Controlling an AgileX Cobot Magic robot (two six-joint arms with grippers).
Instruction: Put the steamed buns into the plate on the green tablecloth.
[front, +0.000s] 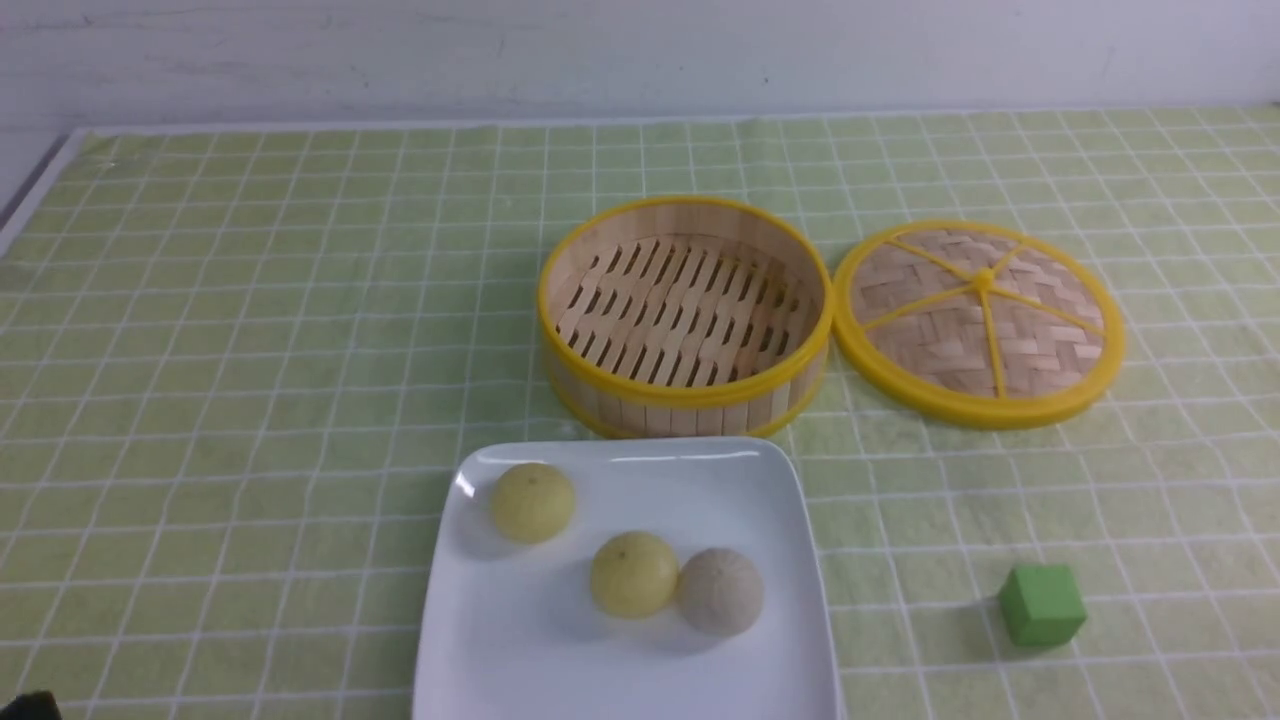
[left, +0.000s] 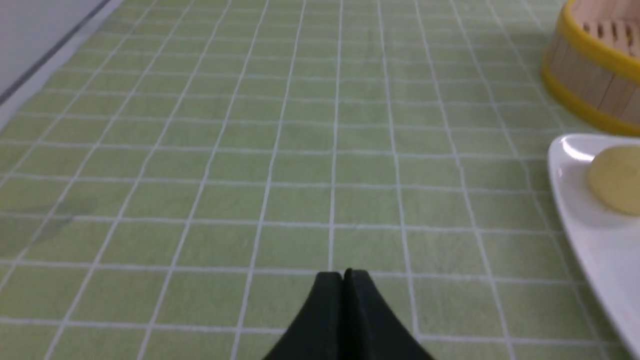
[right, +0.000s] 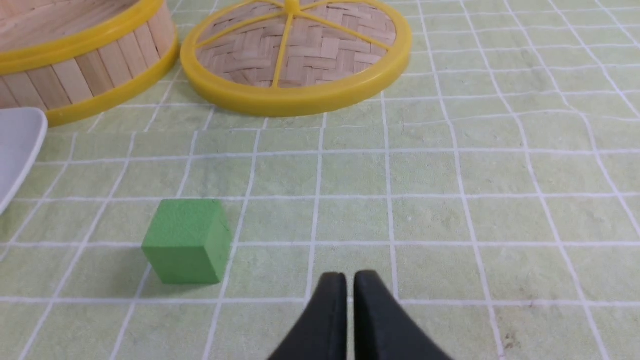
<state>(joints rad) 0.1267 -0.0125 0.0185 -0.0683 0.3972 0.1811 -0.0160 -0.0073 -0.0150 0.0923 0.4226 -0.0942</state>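
Pale yellow buns (front: 533, 503) (front: 634, 575), two of them, are sitting in the white plate (front: 520, 660) with one grey bun (front: 720, 591) in the front view, so the job is looking done. The middle yellow bun is touching or nearly touching the grey one, and all three are looking round, with no long side to line up. The plate is lying to the right of the left arm and to the left of the right arm, on the green cloth (front: 250, 400). Only a dark bit of the left arm is showing in the corner, the right arm is not showing, and the plate's near edge is being cut off. In the left wrist view, the left gripper (left: 345, 277) is pressing its tips together over bare cloth, and just one bun is peeking in, partly cut off. This arm is seeming nearer to the buns. In the right wrist view, the right gripper (right: 350, 280) is leaving a thin gap and pinching nothing, with a green block (right: 187, 242) sitting nearby. Only the plate's corner is showing, and its buns are hiding out of sight. Neither arm is needing to grab now.
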